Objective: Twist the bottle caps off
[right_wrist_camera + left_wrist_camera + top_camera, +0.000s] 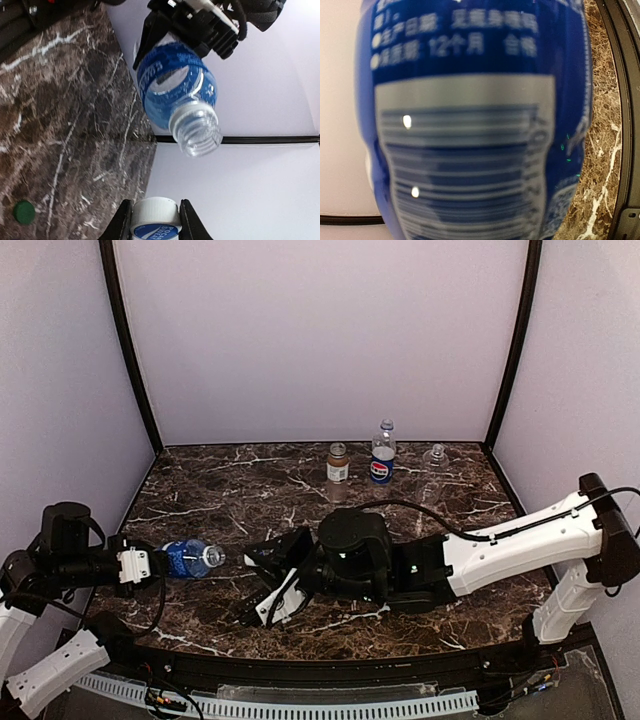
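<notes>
The left fingers (150,35) squeeze the blue-label bottle (188,559) around its middle and hold it on its side, up off the counter (220,490). The bottle's mouth points toward the right arm. In the right wrist view the screw rings on the neck are bare and the mouth is open. In the left wrist view the blue label with its bar code fills almost the whole picture, very close and blurry.

The right fingers (121,226) pinch the white cap with a blue mark (155,212), one finger on each side of it. The cap is off the bottle, near its open mouth but not touching it.

A green cap (23,211) lies flat on the counter, well apart from the bottle.

At the back of the counter three more bottles stand up in a row. The brown bottle (338,465) is on the left, the Pepsi bottle (382,455) is just beside it, and the plain clear bottle (436,453) is farther to the right. Their tops are too small to see well.
</notes>
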